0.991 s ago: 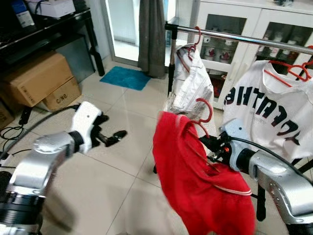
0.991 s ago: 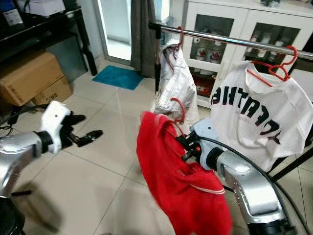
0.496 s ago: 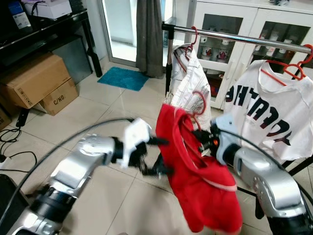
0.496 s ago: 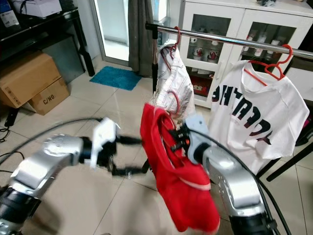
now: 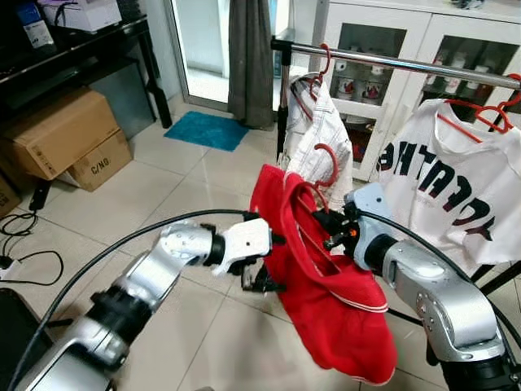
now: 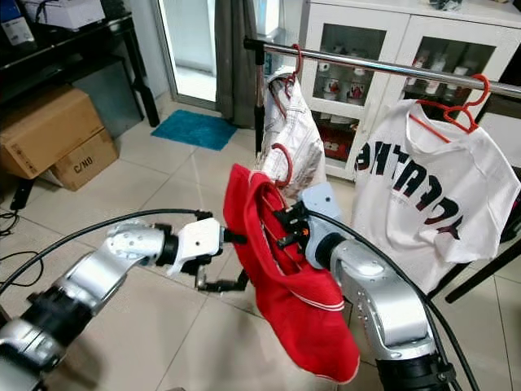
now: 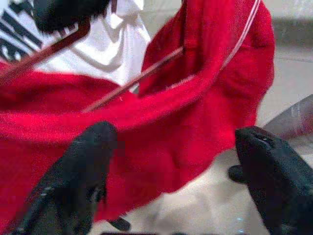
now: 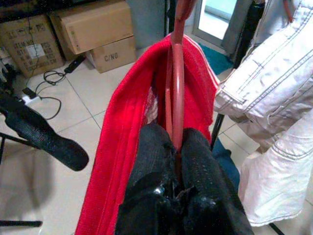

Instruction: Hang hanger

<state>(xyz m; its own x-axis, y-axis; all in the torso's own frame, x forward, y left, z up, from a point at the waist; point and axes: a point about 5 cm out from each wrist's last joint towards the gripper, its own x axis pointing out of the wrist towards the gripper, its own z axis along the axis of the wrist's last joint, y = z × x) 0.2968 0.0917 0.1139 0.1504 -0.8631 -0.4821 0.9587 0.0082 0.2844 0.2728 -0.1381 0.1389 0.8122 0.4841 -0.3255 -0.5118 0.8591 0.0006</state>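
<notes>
A red hanger [image 5: 324, 161] carries a red garment [image 5: 330, 293], and my right gripper [image 5: 331, 229] is shut on the hanger's neck just below its hook. In the right wrist view the fingers [image 8: 157, 147] pinch the red neck [image 8: 176, 78]. The hook stands below the metal rail [image 5: 407, 63], in front of a white shirt [image 5: 321, 126] hung there. My left gripper [image 5: 273, 262] is open beside the garment's left edge, its fingers [image 7: 93, 147] spread on either side of the red cloth [image 7: 161, 122].
A white T-shirt with black letters [image 5: 444, 183] hangs further right on the rail. A white glass-door cabinet [image 5: 391, 24] stands behind it. Cardboard boxes [image 5: 57, 130] under a black shelf [image 5: 81, 45], cables [image 5: 24, 244] and a blue mat [image 5: 207, 130] lie to the left.
My left arm swung from the far left across to the red garment's edge. The right gripper lifted the hanger a little toward the rail.
</notes>
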